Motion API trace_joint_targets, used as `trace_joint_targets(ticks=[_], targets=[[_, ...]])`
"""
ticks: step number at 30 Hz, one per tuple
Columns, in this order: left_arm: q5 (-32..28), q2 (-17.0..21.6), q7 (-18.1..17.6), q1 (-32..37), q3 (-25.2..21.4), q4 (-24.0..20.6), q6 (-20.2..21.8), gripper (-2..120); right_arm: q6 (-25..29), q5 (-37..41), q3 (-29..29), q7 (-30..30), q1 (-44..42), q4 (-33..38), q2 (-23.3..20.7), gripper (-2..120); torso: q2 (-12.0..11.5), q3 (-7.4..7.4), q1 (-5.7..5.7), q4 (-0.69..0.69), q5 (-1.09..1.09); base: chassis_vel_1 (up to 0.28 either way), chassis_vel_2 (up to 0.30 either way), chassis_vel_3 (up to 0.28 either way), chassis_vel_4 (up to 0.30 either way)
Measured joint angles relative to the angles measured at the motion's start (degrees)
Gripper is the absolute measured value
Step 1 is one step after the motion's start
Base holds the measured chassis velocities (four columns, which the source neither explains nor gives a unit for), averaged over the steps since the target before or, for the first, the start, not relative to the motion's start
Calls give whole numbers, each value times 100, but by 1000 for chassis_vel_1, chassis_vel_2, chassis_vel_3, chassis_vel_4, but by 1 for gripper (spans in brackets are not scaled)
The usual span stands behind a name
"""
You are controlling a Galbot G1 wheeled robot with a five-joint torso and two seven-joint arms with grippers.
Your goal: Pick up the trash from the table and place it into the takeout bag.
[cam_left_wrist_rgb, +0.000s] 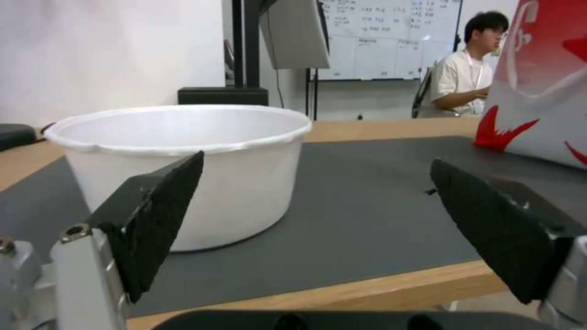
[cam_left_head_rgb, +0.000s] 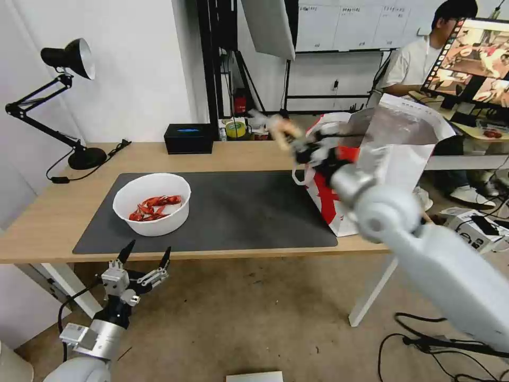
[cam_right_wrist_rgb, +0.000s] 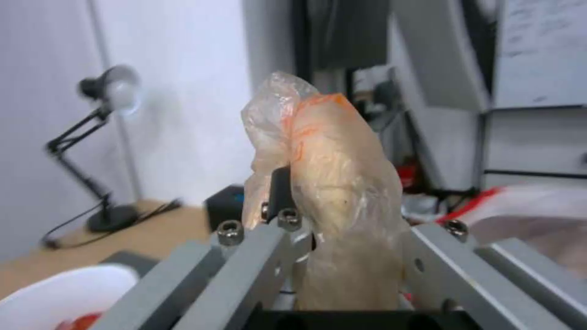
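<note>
The right gripper (cam_left_head_rgb: 293, 139) is hanging in the air beside the mouth of the one large red-and-white takeout bag with silver foil lining (cam_left_head_rgb: 382, 159), pinching a single small clear plastic bag with a tan lump (cam_right_wrist_rgb: 324, 192) between its fingers. The takeout bag is standing upright at the right end of the long light-wood bench (cam_left_head_rgb: 47, 223), partly on the dark grey mat (cam_left_head_rgb: 238, 212). On the mat's left is sitting one white round bowl of red crayfish shells (cam_left_head_rgb: 152, 203). The left gripper (cam_left_head_rgb: 144, 256) is waiting below the bench's near edge, in front of the bowl, its two fingers spread wide and holding nothing.
</note>
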Motion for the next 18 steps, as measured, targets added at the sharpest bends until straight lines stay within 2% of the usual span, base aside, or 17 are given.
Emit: trace_joint_targets(ticks=[4, 7, 12, 15, 18], targets=[[27, -5, -142, -47, 124, -13, 0, 100, -1, 215, 396, 414, -157, 115, -244, 5, 0, 0, 0, 2, -1, 0, 0, 0, 0], [43, 2, -156, -128, 253, -15, 3, 100, -60, 457, 641, 655, -199, -93, -476, 5, 0, 1, 0, 1, 0, 0, 0, 0, 0], [99, -5, -168, -173, 353, -12, 11, 100, -286, 842, 697, 1017, -82, -307, -607, 5, 0, 1, 1, 1, 0, 0, 0, 0, 0], [136, 7, -174, -150, 383, -8, 13, 100, -612, 1292, 597, 1413, 286, -525, -722, 5, 0, 1, 1, 1, -2, 0, 0, 0, 0], [137, 22, -178, -141, 365, -9, 13, 100, -691, 1449, 479, 1495, 560, -689, -755, 5, 0, 1, 1, 2, -3, 0, 0, 0, 0]])
